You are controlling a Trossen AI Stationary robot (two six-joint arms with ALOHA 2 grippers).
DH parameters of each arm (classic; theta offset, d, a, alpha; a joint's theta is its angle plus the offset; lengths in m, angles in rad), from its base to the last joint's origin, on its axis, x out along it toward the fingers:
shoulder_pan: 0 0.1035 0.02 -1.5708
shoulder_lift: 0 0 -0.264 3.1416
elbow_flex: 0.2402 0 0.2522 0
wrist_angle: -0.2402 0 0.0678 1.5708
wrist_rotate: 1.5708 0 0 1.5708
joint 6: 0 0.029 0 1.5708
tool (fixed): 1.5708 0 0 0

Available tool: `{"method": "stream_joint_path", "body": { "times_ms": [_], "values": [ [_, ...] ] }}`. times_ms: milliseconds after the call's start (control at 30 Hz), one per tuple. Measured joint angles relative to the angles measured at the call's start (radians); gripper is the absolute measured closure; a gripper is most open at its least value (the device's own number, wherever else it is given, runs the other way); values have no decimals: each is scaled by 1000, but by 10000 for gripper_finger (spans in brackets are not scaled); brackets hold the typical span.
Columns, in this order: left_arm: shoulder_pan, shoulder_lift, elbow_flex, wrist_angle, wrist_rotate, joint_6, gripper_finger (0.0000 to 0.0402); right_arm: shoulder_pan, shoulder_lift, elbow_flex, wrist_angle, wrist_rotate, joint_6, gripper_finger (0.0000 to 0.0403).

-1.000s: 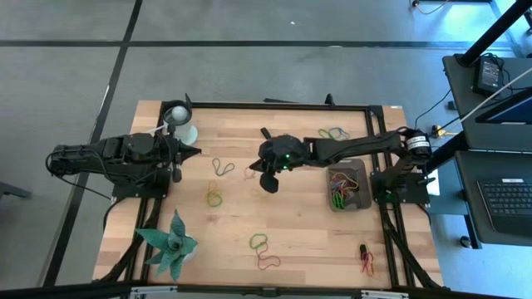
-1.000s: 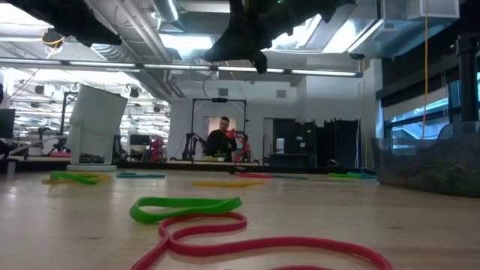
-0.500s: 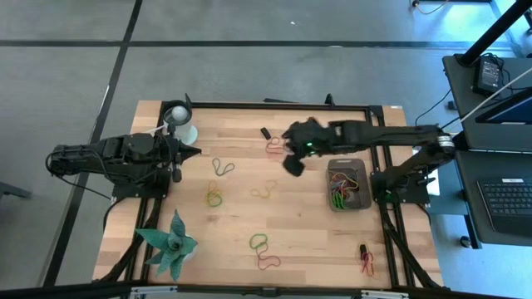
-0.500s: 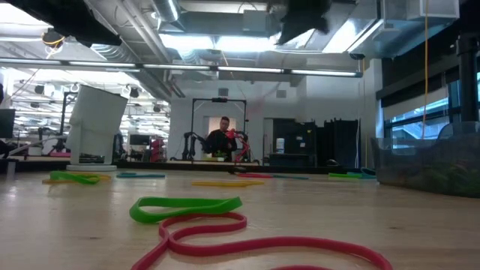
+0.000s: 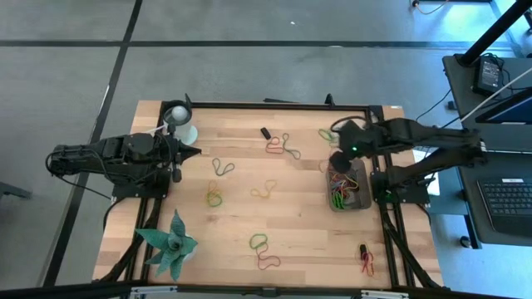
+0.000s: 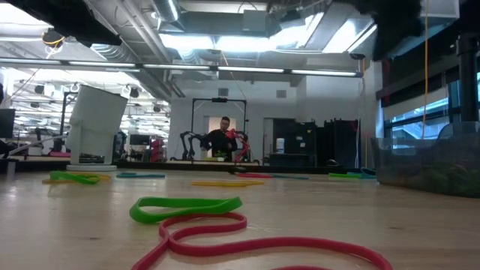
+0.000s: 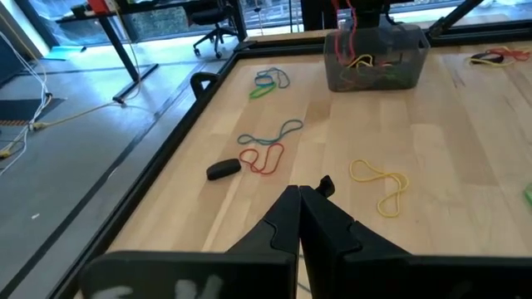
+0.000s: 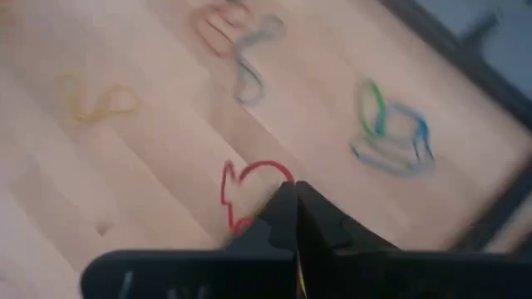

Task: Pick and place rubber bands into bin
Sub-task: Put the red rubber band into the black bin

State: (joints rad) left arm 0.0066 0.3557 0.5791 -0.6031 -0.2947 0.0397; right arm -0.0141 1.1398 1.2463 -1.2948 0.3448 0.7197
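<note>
The bin (image 5: 359, 199), a dark grey tray with several rubber bands in it, stands at the table's right edge. My right gripper (image 5: 339, 158) hovers over the bin's far left corner, shut on a red rubber band (image 8: 249, 187). In the left wrist view the bin (image 7: 378, 62) shows with red strands (image 7: 352, 23) hanging above it. Loose bands lie flat on the wood: red and blue (image 5: 278, 145), green and blue (image 5: 332, 133), yellow (image 5: 264, 191), green (image 5: 259, 242) and others. My left gripper (image 5: 193, 152) waits shut at the table's left side, holding nothing. My right gripper pinches the red rubber band between its two shut fingertips, at the loop's edge (image 8: 281, 176). The fingers slant down. The rest of the loop hangs slack beside the tips, lifted clear of the table.
A white cup (image 5: 181, 129) stands at the far left and a green plant (image 5: 170, 245) at the near left. A small black oblong piece (image 5: 265, 133) lies near the far edge. More bands (image 5: 366, 264) lie at the near right corner. The black frame rail (image 5: 283, 105) borders the table.
My right gripper has swung from the table's middle toward its right edge, rising and rolling its wrist, and stays shut on the red band. It now hangs over the bin's far left corner. The yellow band it covered shows again.
</note>
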Motion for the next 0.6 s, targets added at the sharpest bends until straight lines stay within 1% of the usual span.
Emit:
{"method": "stream_joint_path", "body": {
  "times_ms": [100,267,467,600],
  "values": [
    [0,0,0,1,0,-1,400,5,-74,-101,-5,-24,67,403],
    [0,0,0,1,0,-1,396,5,-166,-289,24,-101,162,403],
    [0,0,0,1,0,-1,400,5,-189,-480,95,-272,225,403],
    [0,0,0,1,0,-1,398,5,-187,-522,60,-321,271,403]
  ]
}}
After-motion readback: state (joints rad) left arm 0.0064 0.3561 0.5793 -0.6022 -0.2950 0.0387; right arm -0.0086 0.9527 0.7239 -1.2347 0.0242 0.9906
